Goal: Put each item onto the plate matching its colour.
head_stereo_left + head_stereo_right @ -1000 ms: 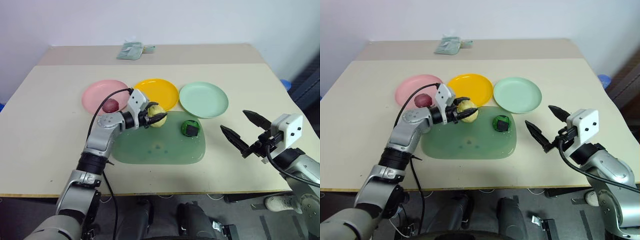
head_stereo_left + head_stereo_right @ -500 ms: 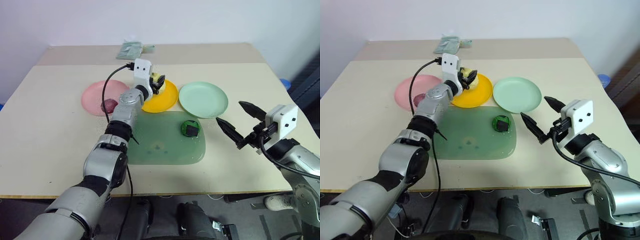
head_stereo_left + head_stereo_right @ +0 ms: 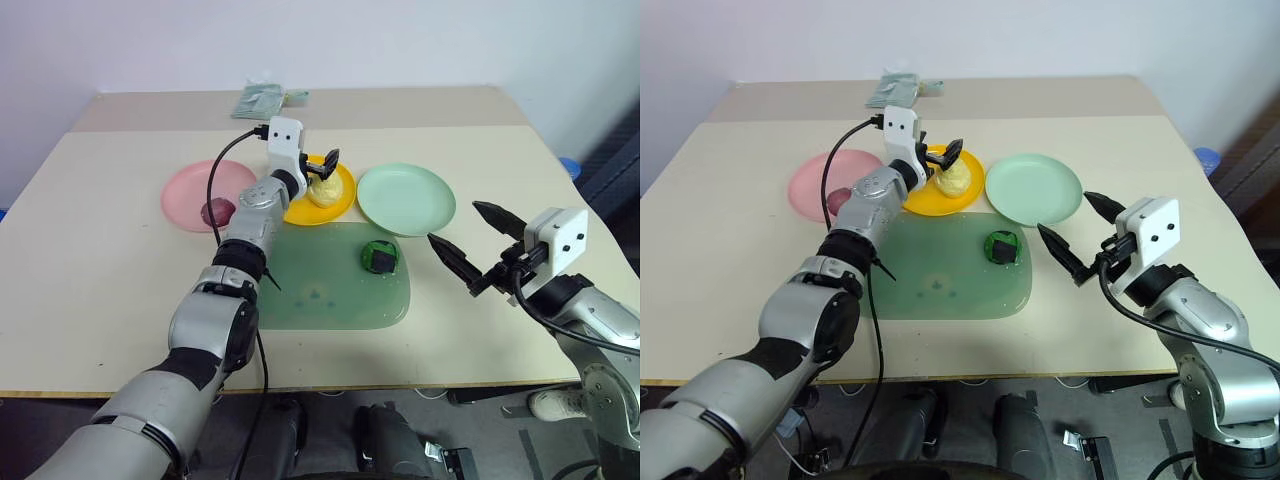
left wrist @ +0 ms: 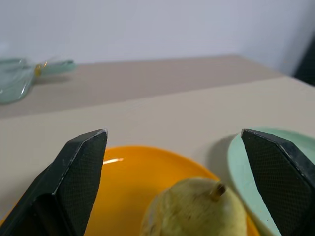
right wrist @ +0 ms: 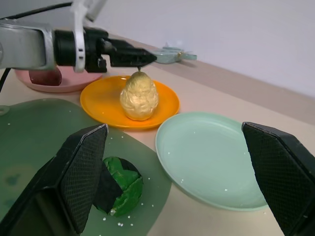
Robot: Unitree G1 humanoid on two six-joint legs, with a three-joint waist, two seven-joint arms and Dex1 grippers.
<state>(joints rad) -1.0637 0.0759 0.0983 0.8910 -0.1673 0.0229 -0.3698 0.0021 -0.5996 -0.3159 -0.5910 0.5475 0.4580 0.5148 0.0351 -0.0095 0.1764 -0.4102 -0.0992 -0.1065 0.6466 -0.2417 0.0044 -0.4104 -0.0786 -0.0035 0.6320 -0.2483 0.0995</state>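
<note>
The right gripper (image 3: 462, 242) hovers over the surface (image 3: 100, 260), fingers spread, grasping nothing. The green-and-black ball (image 3: 380, 256) lies on the green mat (image 3: 320, 295). Farther, the yellow pear (image 3: 323, 190) stands upright on the orange-yellow plate (image 3: 345, 196), between the released fingers of the left gripper (image 3: 318, 170). The dark red ball (image 3: 217, 212) sits on the pink plate (image 3: 190, 190); the mint green plate (image 3: 405, 198) carries nothing.

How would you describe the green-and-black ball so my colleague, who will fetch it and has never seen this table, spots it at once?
On the table, find the translucent green mat below the row of three plates. The green-and-black ball sits on the mat's far right corner, just short of the mint green plate. It is the one item on no plate, and the only two-toned one.
</note>
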